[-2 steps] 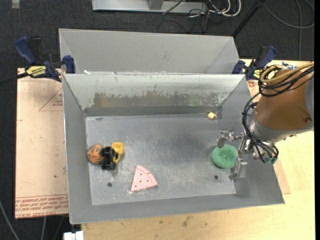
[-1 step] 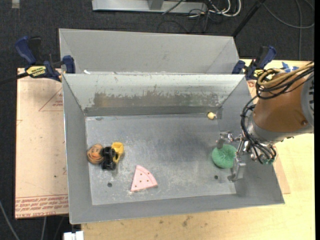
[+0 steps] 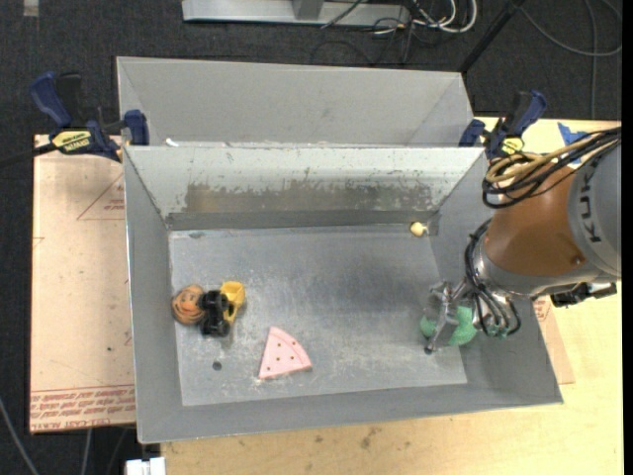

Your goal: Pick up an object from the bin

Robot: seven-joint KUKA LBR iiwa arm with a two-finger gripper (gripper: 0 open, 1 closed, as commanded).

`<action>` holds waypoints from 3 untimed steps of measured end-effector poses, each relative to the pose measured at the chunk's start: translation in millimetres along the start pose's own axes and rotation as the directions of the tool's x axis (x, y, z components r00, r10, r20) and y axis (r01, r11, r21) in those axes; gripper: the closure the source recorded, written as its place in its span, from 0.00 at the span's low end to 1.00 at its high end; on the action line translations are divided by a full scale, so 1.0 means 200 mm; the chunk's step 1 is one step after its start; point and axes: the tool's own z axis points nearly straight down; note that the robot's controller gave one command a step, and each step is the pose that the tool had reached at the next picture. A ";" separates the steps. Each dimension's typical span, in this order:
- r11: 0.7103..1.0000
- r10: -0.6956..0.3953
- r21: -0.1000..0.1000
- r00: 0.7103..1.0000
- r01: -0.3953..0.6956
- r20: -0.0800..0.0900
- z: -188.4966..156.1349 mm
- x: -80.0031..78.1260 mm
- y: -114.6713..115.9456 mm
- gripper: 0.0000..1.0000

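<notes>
Our claw (image 3: pixel 438 327) sat low at the right side of the grey metal bin (image 3: pixel 297 171), right over a small green lumpy thing (image 3: pixel 461 331) by the right wall. We couldn't tell if it was apart or clamped. We figured the move was to grip firmly, then lift straight up, clear of that wall. A pink dotted wedge (image 3: pixel 283 353) and an orange-black-yellow clump (image 3: pixel 208 308) lay well off left.

light: even, fairly bright, falling from above | glare: pale streaky sheen along the back wall of the grey metal bin (image 3: pixel 307 198) | shadows: soft, darkest beneath the arm (image 3: pixel 539 236) | surround: carpet (image 3: pixel 59 28) sits dim
</notes>
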 end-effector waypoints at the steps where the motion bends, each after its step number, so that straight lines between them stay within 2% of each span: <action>1: 1.000 0.000 0.000 1.000 0.000 0.000 0.00 0.00 0.00 1.00; 2: 1.000 -0.007 0.001 1.000 0.007 -0.006 -0.61 0.28 0.13 1.00; 3: 1.000 -0.007 0.001 1.000 0.007 -0.006 -0.61 0.28 0.13 1.00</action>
